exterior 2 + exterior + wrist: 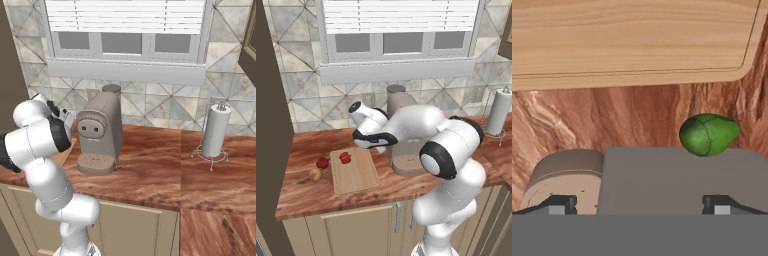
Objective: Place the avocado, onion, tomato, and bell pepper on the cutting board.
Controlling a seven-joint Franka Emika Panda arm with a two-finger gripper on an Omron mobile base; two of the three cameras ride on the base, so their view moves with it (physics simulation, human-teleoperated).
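Fingertips (558,204) stand wide apart, holding nothing. At three o'clock I see the avocado (708,134): probably firm, glossy, slippery; I grip across its broad middle.

A flat rectangular light-wood cutting board (355,171) is laid on the bench, one small red fruit (345,158) upon it. A tan onion (315,174) and another red fruit (322,163) are seen just left of it; a glossy green avocado (708,134) is lying near one rounded corner.
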